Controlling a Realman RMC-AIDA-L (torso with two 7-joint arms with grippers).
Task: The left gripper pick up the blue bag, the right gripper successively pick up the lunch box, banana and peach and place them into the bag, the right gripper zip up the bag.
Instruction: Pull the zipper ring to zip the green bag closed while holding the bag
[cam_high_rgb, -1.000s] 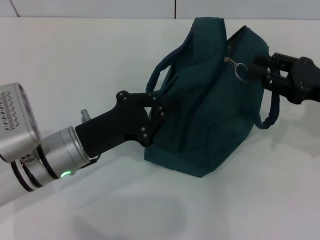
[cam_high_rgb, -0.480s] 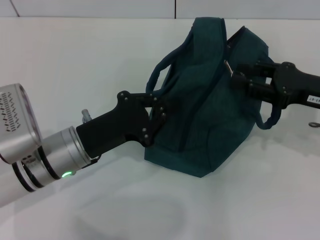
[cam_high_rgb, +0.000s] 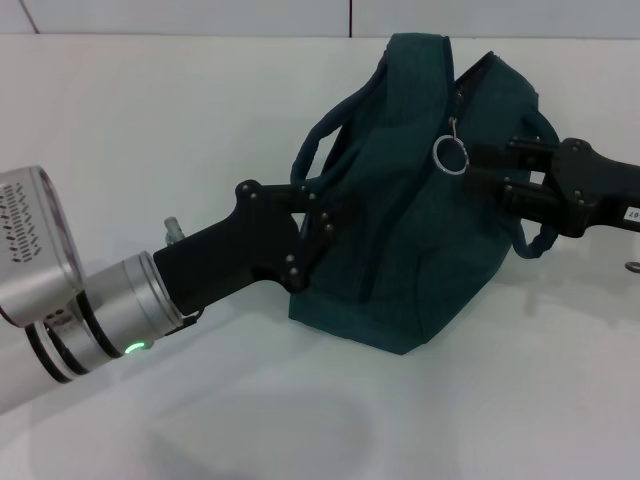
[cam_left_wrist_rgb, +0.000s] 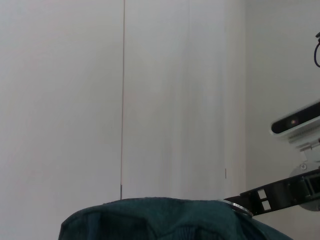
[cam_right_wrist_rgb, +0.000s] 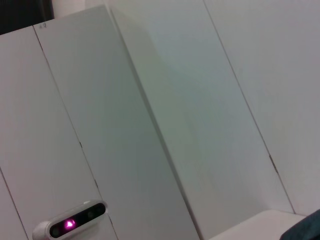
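Head view, centre right: blue bag (cam_high_rgb: 400, 250) upright on the white table (cam_high_rgb: 150, 120), leaning a little toward the right of the frame, one loop handle (cam_high_rgb: 318, 140) arching off its left side. From the lower left, left gripper (cam_high_rgb: 312, 240) pressed against the bag's left edge, by the look clamped on the fabric below that handle. From the right edge, right gripper (cam_high_rgb: 472, 168) pointing at the upper middle of the bag, jaws apart, nothing between them. Just off the tips, metal pull ring (cam_high_rgb: 449, 155) dangling loose from the zipper. No lunch box, banana or peach anywhere in sight; presumably inside the bag, though impossible to confirm. Hard to tell how far along the zipper is.

Left wrist view, bottom edge: top of the bag, with the ring and the right gripper at the lower right, touching nothing. Right wrist view: only a sliver of teal fabric in the lower right corner.

Likely trouble from here:
- Closing beside the ring rather than on it, since it hangs thin and free and can swing aside at a nudge.
- Pinching fabric along with the ring and jamming the slider.
- Dragging the whole soft bag toward the pull, or tipping it, if the left hold slips.
- Snagging the second handle (cam_high_rgb: 540, 235) looped under the right arm.
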